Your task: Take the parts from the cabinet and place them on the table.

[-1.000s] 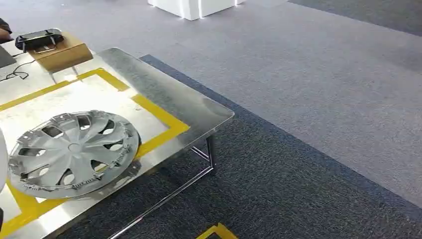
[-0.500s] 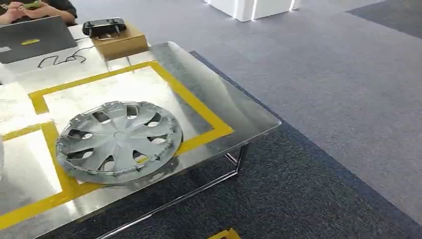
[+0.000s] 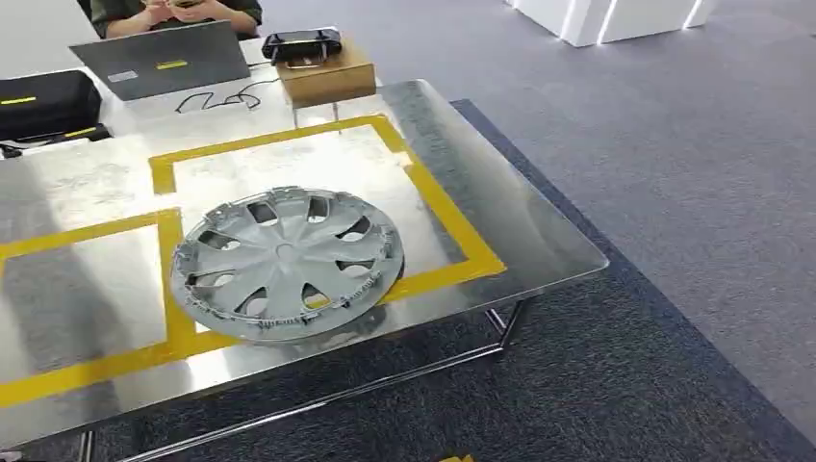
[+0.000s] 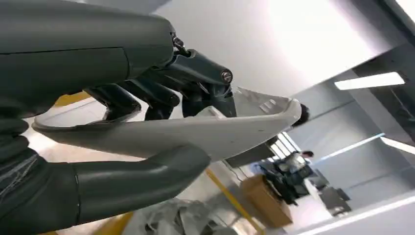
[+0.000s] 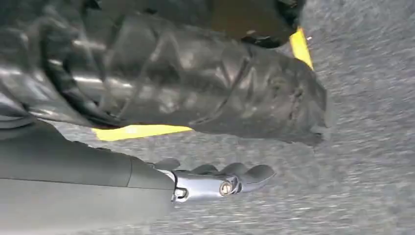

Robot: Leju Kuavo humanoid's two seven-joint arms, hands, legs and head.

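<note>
A silver hubcap (image 3: 284,262) lies flat on the steel table (image 3: 510,231), across the yellow tape line of the right-hand marked square. In the left wrist view my left hand (image 4: 147,98) grips a pale curved plastic part (image 4: 205,134), thumb under it and dark fingers over its rim. That part is held above the table. My right hand (image 5: 215,181) hangs over the grey carpet, its fingers apart and holding nothing.
At the table's far end stand a cardboard box (image 3: 325,75) with a black device (image 3: 301,43) on it, a laptop (image 3: 162,60) and a black case (image 3: 43,101). A person (image 3: 173,12) sits behind them. Carpet lies to the right, with a white cabinet base (image 3: 616,14) far off.
The whole picture has shifted rightward as the camera turned left. More of the table, the laptop and the person have come into sight. The hubcap lies where it was on the table.
</note>
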